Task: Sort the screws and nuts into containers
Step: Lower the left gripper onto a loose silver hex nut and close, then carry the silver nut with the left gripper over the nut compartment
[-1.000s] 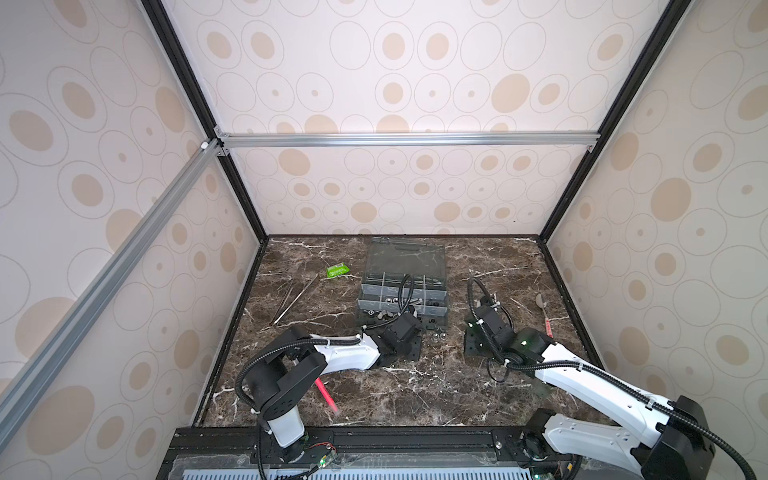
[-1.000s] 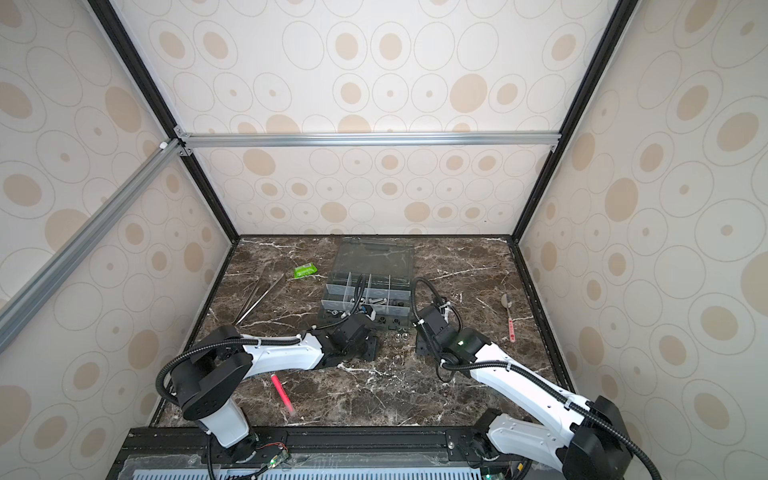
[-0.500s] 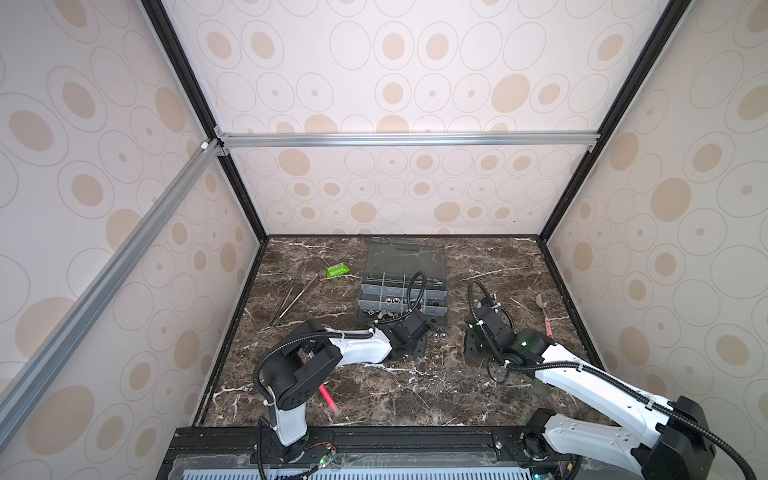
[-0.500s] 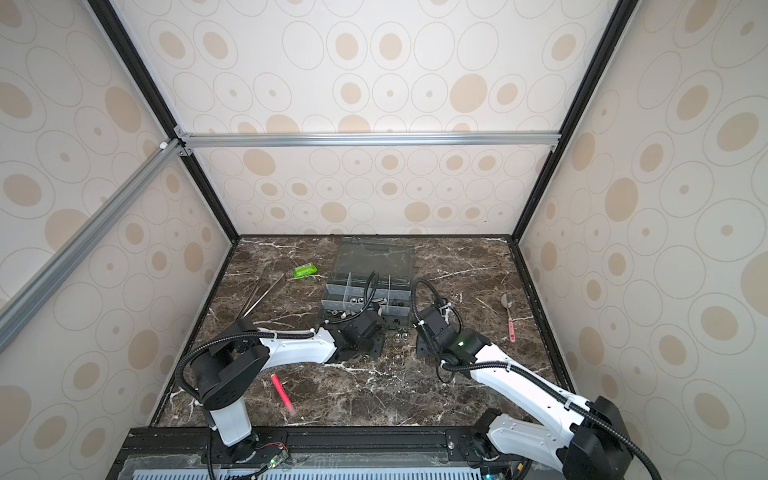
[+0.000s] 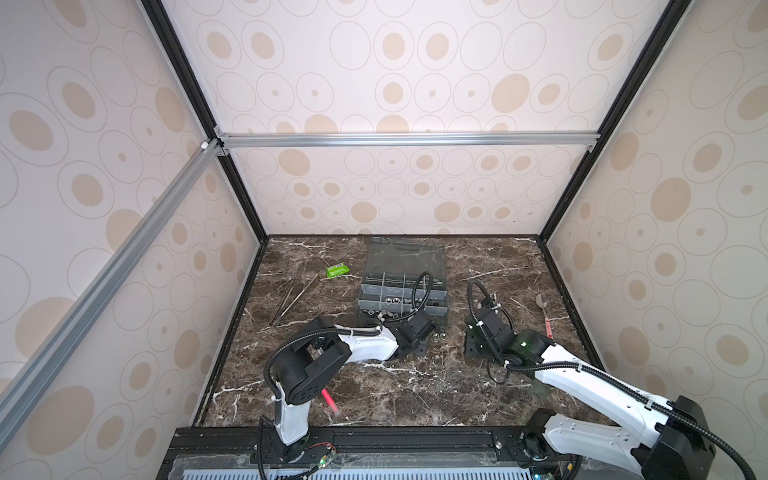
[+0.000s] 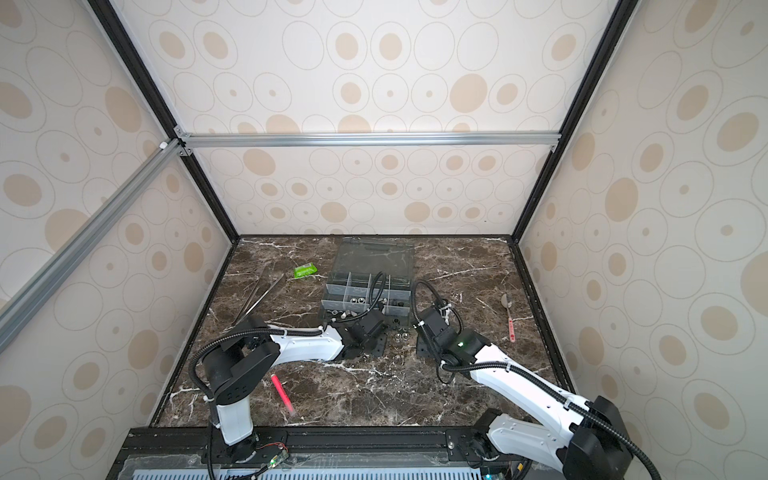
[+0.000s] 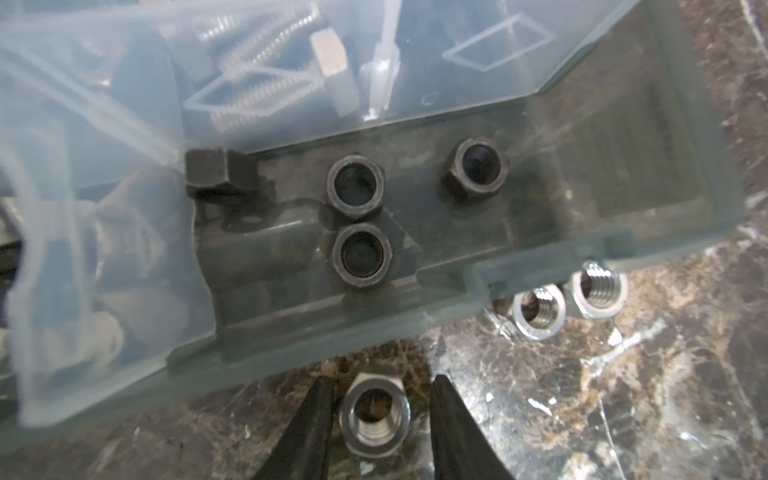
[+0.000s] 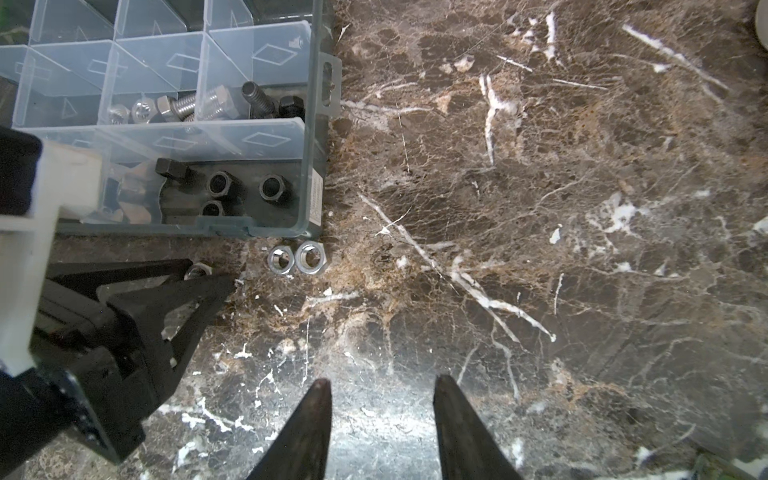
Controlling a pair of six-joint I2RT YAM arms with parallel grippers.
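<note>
In both top views a dark brown, white-veined marble tabletop (image 5: 415, 386) is seen, enclosed by cream walls (image 5: 395, 83) printed with tan ovals and framed in black and aluminium bars. A dark grey organiser box (image 6: 332, 286), its clear lid (image 6: 374, 257) laid open toward the far side, is set mid-table, with a green packet (image 5: 336, 271) and metal tweezers (image 5: 297, 297) to its left.

In the left wrist view the left gripper (image 7: 382, 381) is held open around a hexagonal silver nut (image 7: 376, 415) on the marble just outside the box's near wall, a slim gap shown on each side. Four black nuts (image 7: 355, 189) are seen in the near right compartment (image 7: 623, 166); threaded silver screws (image 7: 266, 95) are kept behind a translucent divider (image 7: 478, 50).

In the right wrist view the right gripper (image 8: 383, 382) is held open over bare marble, nothing between its fingers. Two more silver nuts (image 8: 281, 259) are seen touching, just beside the box's near right corner.
</note>
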